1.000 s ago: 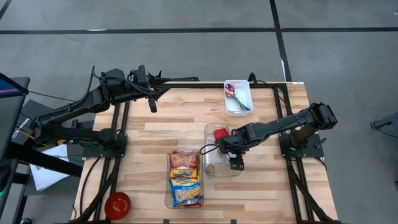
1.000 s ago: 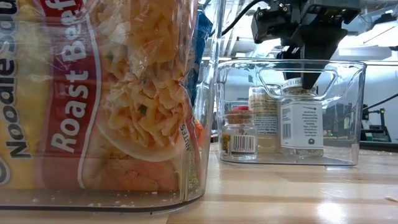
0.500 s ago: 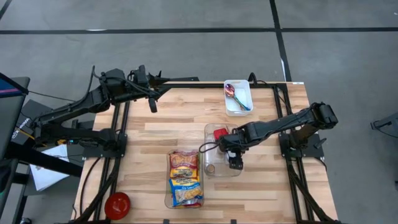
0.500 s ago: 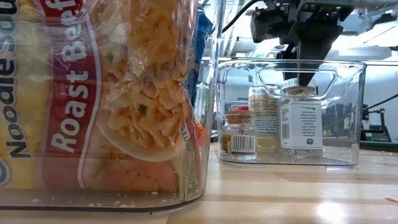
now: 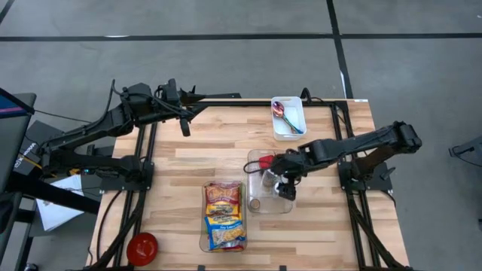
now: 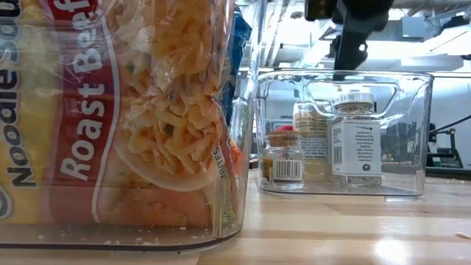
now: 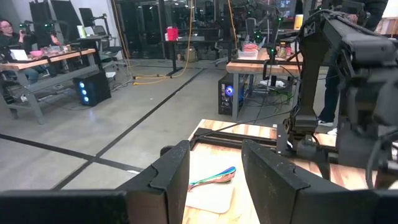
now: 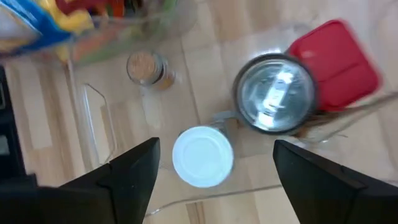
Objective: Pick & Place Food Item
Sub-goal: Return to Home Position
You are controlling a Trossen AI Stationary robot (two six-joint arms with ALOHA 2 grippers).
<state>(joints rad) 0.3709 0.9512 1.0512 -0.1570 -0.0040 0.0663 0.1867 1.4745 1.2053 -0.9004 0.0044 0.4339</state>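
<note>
A clear bin (image 5: pixel 260 197) near the table's middle holds a white-lidded bottle (image 6: pixel 356 140), a small cork-stoppered jar (image 6: pixel 283 160) and a silver-lidded jar (image 8: pixel 275 93), all standing upright on the bin's floor. A red item (image 8: pixel 336 56) lies at the bin's far end. My right gripper (image 8: pixel 214 180) hangs open above the white lid (image 8: pixel 202 155), pointing steeply down, clear of the bin's rim (image 6: pixel 342 72). My left gripper (image 5: pixel 184 126) waits open and level at the table's far left corner, with nothing between its fingers.
A second clear bin (image 5: pixel 203 242) with noodle soup packets (image 5: pixel 224 217) stands at the near middle, left of the jars' bin. A white tray (image 5: pixel 300 113) with a spoon (image 5: pixel 285 114) sits at the far edge. A red bowl (image 5: pixel 141 247) lies at the near left corner.
My right gripper has risen from the white-lidded bottle's cap to above the bin's rim and has rolled a little. The bottle stays upright in the bin where it was.
</note>
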